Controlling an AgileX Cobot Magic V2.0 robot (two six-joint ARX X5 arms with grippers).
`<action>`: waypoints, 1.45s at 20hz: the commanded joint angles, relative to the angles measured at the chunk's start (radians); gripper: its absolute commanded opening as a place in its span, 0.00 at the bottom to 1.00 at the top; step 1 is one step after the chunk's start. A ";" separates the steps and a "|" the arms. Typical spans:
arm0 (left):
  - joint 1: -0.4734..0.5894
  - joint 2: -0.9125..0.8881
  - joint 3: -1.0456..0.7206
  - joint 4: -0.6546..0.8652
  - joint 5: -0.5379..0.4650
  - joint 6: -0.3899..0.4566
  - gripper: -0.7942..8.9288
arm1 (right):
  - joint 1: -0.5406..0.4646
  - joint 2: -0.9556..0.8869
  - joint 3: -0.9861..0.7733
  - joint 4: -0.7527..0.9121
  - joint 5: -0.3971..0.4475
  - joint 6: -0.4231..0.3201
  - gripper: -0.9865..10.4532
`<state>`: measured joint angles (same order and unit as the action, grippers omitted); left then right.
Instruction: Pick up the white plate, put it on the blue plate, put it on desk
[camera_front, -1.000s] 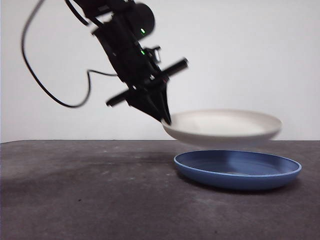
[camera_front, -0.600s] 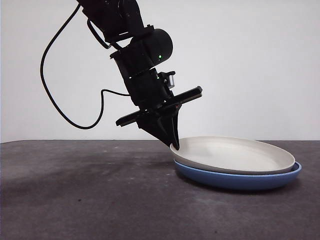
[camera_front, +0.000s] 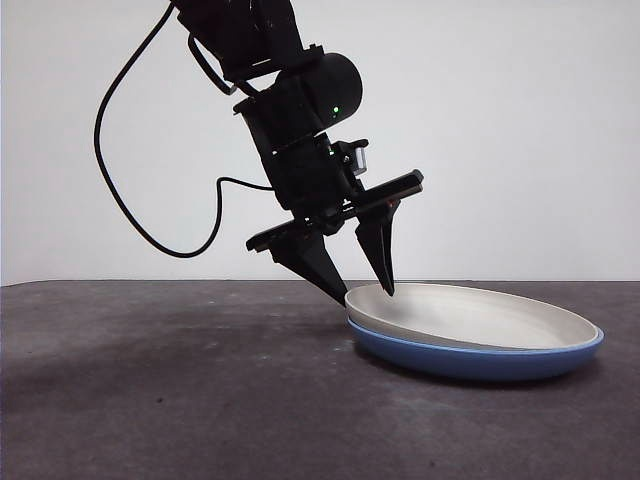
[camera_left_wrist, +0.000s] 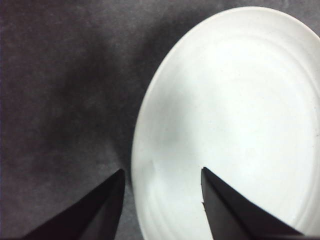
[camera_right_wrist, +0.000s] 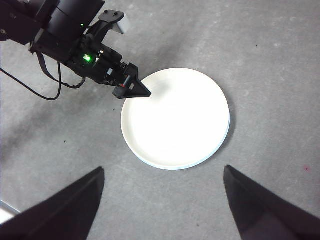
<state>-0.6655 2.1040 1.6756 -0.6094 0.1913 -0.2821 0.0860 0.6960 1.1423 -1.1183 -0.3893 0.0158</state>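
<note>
The white plate (camera_front: 470, 315) lies nested inside the blue plate (camera_front: 470, 364) on the desk (camera_front: 150, 400), right of centre. My left gripper (camera_front: 367, 296) is open at the white plate's left rim, with one jaw outside the rim and one over the inside, gripping nothing. The left wrist view shows the white plate (camera_left_wrist: 235, 125) between and beyond the parted jaws of the left gripper (camera_left_wrist: 162, 170). My right gripper (camera_right_wrist: 162, 169) is open and empty, high above the white plate (camera_right_wrist: 175, 117). From there the left gripper (camera_right_wrist: 140, 90) shows at the plate's edge.
The left arm and its black cable (camera_front: 130, 220) come down from the upper left of the front view. Bare desk (camera_right_wrist: 260, 60) surrounds the stacked plates.
The left gripper lowered the white plate onto the blue plate, then opened its jaws and let go. The plate now lies flatter in the blue plate.
</note>
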 joint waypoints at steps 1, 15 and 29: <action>-0.007 0.028 0.066 -0.034 0.003 0.014 0.34 | 0.004 0.006 0.019 -0.002 0.001 0.010 0.42; 0.112 -0.320 0.262 -0.260 0.002 0.133 0.34 | 0.004 0.008 0.017 -0.006 0.006 0.002 0.42; 0.187 -0.950 -0.325 -0.241 0.120 0.215 0.34 | 0.004 0.008 0.017 -0.007 0.005 -0.005 0.42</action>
<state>-0.4740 1.1477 1.3472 -0.8650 0.2958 -0.0898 0.0860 0.6971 1.1423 -1.1328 -0.3862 0.0151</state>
